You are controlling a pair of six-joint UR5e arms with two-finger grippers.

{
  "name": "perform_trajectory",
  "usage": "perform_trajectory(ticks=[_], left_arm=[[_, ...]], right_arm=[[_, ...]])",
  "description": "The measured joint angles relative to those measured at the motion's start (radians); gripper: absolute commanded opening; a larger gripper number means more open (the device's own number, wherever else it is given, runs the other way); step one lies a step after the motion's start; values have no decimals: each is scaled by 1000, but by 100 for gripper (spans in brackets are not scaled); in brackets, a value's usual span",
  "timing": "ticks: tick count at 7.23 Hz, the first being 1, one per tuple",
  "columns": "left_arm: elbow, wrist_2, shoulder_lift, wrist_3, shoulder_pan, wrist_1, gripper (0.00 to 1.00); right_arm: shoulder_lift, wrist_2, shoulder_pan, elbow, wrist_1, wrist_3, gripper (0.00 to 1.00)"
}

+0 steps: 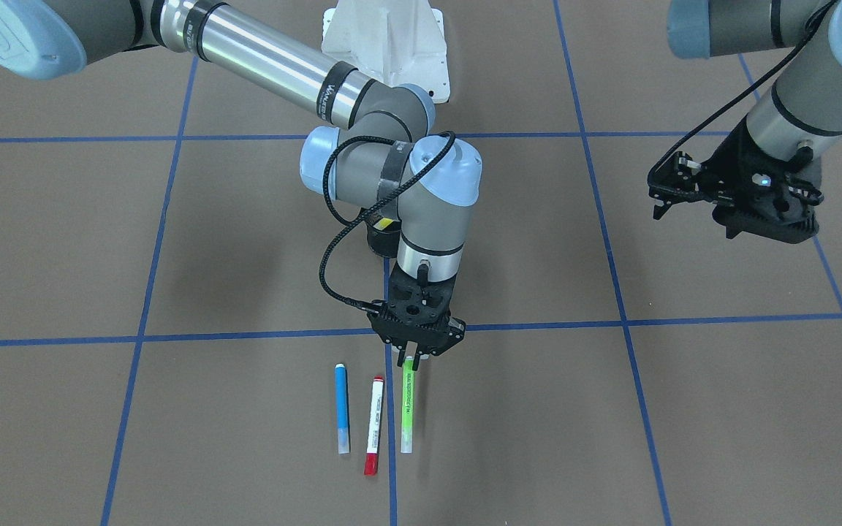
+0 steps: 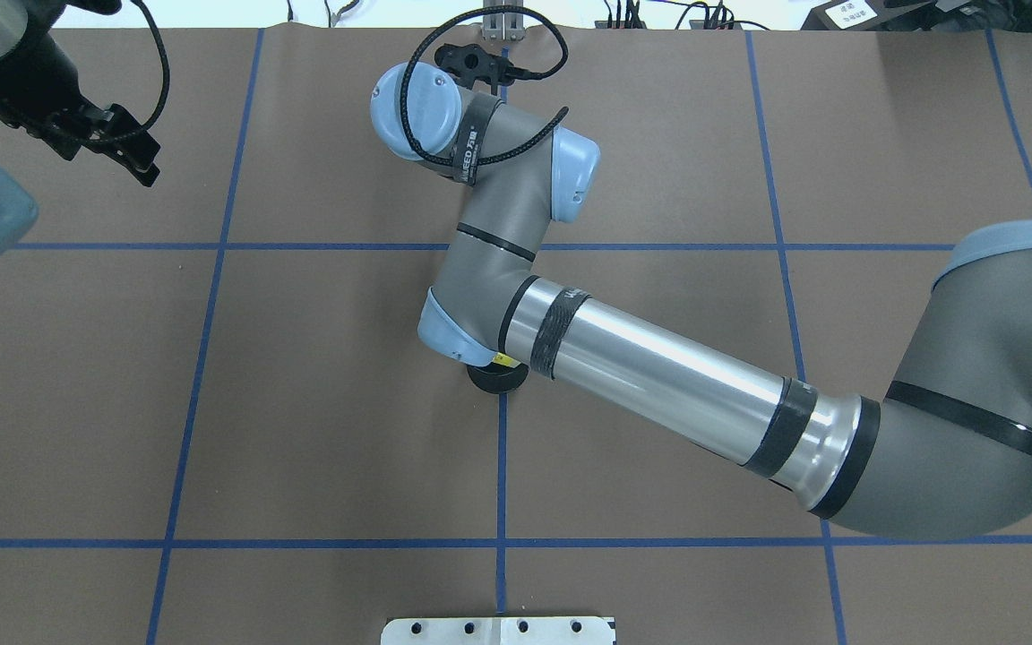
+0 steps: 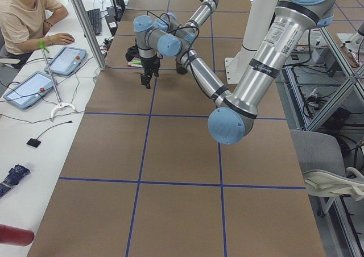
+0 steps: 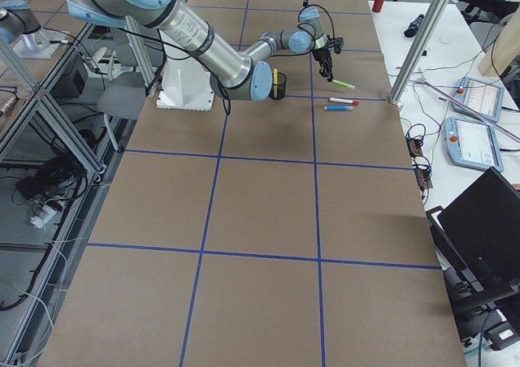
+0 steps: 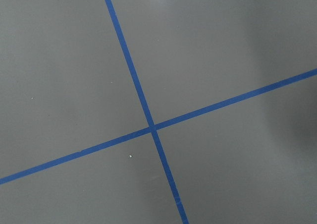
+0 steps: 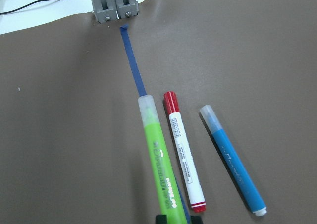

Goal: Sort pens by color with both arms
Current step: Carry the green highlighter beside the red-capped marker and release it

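Two high cameras face each other across the tabletop point(image 1: 63, 256); two more look along it from either end. The right wrist camera sits close above the green pen point(image 6: 161, 162), shared with the front view.

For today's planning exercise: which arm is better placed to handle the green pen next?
The right arm: its hand is already at the green pen's end, while the left hand hangs far off.

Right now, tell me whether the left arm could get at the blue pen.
Probably yes. The left gripper hovers well off to the side, and the blue pen lies bare on the table. But the right gripper on the green pen stands in between.
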Motion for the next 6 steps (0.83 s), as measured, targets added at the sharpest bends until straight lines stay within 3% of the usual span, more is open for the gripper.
perform_trajectory(ticks=[2,3,4,6], left_arm=[[-1,-3,5,2,0,-1,100],[-2,-7,5,1,0,-2,100],[-2,-12,6,1,1,-2,100],[-4,-14,6,0,1,-2,100]], right_arm=[[25,-52,-17,-79,62,6,0],[30,-108,-27,-102,69,46,6],[34,-156,-37,-117,72,76,31],[36,-211,-47,-126,78,109,67]])
